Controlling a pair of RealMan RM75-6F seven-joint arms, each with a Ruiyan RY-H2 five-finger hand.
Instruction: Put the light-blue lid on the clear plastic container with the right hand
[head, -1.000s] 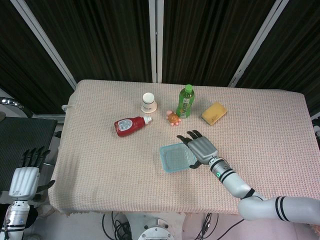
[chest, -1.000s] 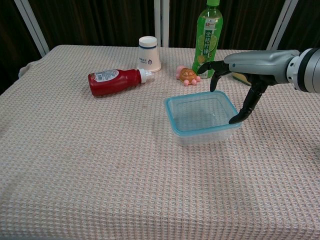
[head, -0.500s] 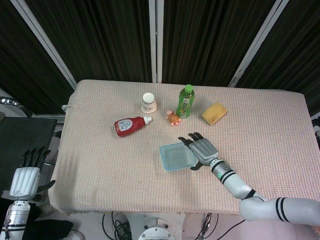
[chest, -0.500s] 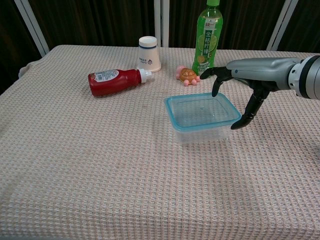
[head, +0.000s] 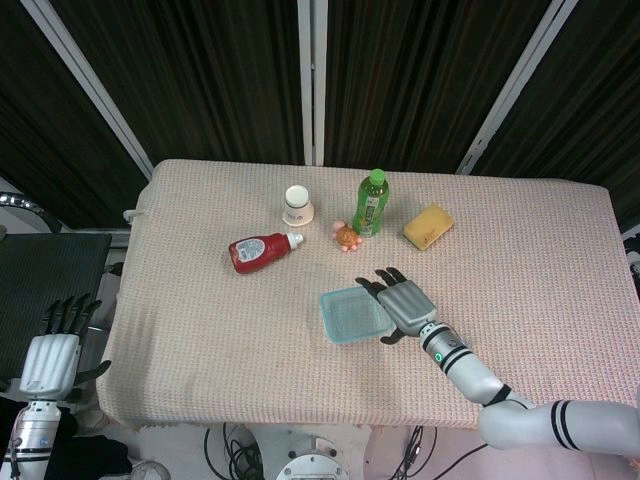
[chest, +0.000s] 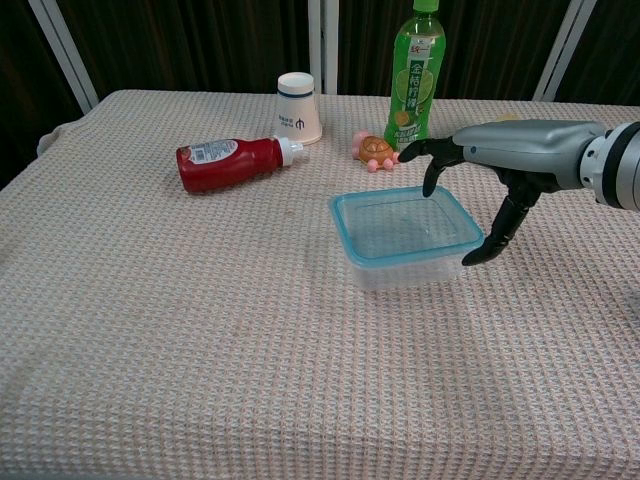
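The light-blue lid (head: 354, 314) (chest: 402, 220) lies flat on top of the clear plastic container (chest: 408, 270) in the middle of the table. My right hand (head: 403, 303) (chest: 512, 160) hovers just right of the container, fingers spread and holding nothing. Its fingertips (chest: 428, 185) hang over the lid's far right corner, and the thumb points down beside the container's near right corner. My left hand (head: 50, 355) hangs off the table at the lower left of the head view, fingers apart and empty; the chest view does not show it.
A red ketchup bottle (head: 262, 250) (chest: 230, 162) lies on its side to the left. Behind the container stand a white cup (head: 298, 204) (chest: 298, 107), a green bottle (head: 371, 202) (chest: 415, 70) and a small turtle toy (head: 346, 237) (chest: 377, 150). A yellow sponge (head: 428, 226) lies far right.
My right hand has drifted slightly right and toward the table's front, its thumb coming off the container's right side. The lid and container have not moved.
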